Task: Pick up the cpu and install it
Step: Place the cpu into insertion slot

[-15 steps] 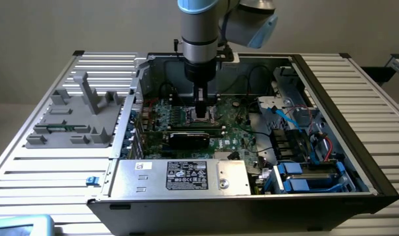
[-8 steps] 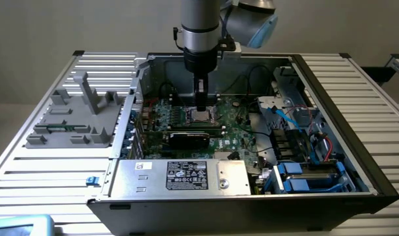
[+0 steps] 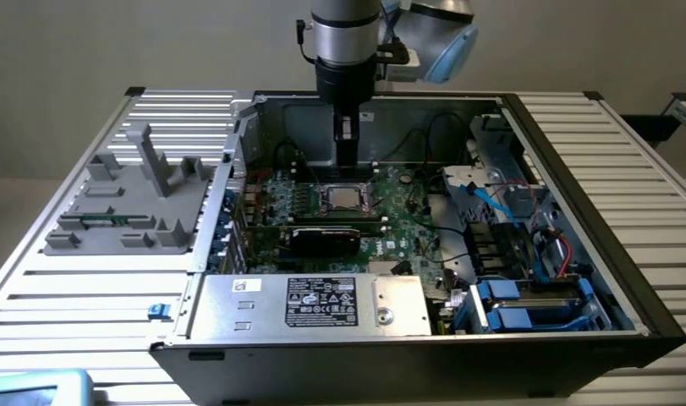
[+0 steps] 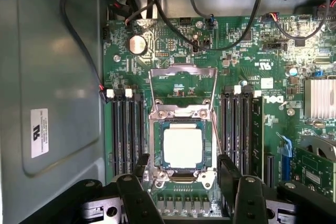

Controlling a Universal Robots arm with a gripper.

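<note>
Gripper point(image 4: 184, 174): fingers spread wide, holding nothing, one at each side of the socket point(image 4: 157, 115), hanging just above it inside the open computer case point(image 3: 568, 169). Cpu point(image 4: 182, 148): silver top upward, lying flat in the socket on the green motherboard point(image 4: 247, 45). Hinged metal load plate point(image 4: 181, 71): raised open beside the cpu.

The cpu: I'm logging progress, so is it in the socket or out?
In. The cpu lies flat inside the socket, square to its edges; the hinged metal frame stands swung open, not clamped over it.
</note>
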